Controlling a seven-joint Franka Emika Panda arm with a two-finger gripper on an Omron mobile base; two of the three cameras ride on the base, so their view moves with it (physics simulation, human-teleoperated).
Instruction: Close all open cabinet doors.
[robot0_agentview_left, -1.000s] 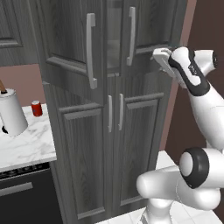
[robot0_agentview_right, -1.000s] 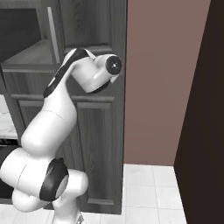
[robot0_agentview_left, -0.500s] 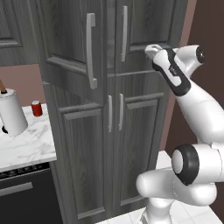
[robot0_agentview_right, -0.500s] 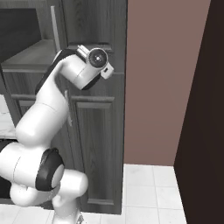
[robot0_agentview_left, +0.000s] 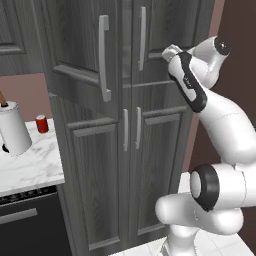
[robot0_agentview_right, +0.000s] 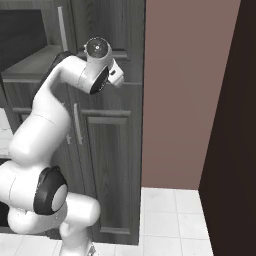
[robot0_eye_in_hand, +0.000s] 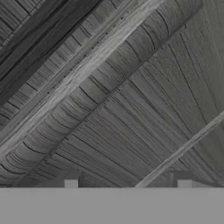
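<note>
Upper right cabinet door (robot0_agentview_left: 167, 30) right against jaws (robot0_eye_in_hand: 127, 183), upper left door (robot0_agentview_left: 75, 45) ajar, jaws apart

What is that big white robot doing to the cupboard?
The white robot arm is closing the doors of a tall dark charcoal wood-grain cabinet. Its gripper is pressed up against the upper right door, which looks shut or nearly shut. The upper left door, with its long silver bar handle, hangs open, swung out toward the robot. The two lower doors look closed. The jaws are open.
</note>
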